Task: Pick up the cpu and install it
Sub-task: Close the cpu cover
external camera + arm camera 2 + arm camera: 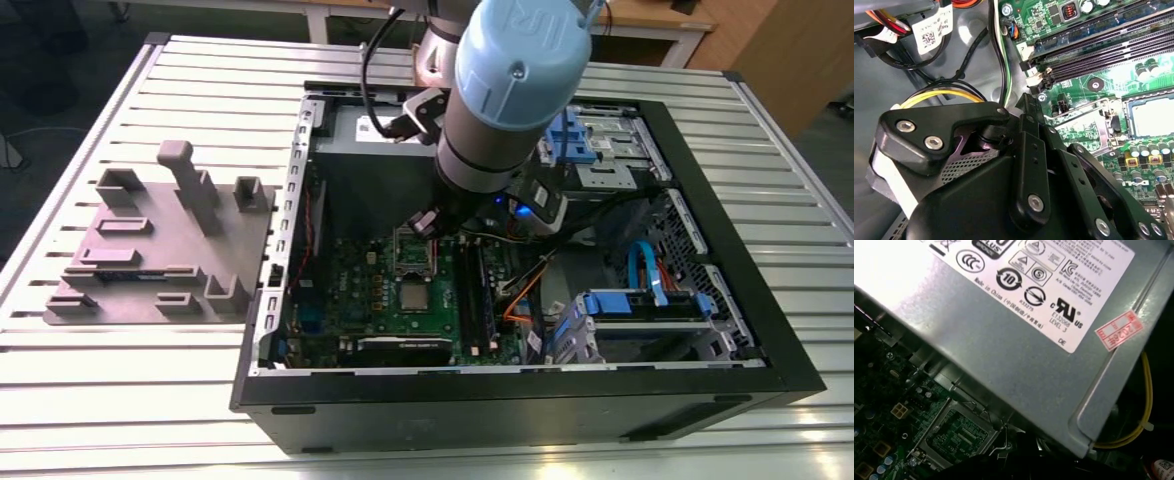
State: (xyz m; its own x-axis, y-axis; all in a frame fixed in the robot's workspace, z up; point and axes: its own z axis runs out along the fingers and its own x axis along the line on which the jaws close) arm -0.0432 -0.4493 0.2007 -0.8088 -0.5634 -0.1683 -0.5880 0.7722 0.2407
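Note:
A flat silver-grey square that looks like the cpu (416, 295) lies in the motherboard socket, also seen in the second wrist view (1150, 117). The socket's metal frame (414, 256) stands flipped open beside it, with green board showing through it in both wrist views (1081, 127) (956, 432). My gripper (447, 222) hangs low inside the computer case, over the open frame and close to the power-supply box. Its black linkage (1024, 165) shows in the second wrist view, and its tips are hidden.
The grey power-supply box (1019, 340) sits right beside the wrist. Memory slots (1094, 45) and yellow and black cables (944, 92) run close by. Blue drive cages (641, 300) stand at the exterior view's right. A grey parts fixture (160, 250) rests on the slatted table outside the case.

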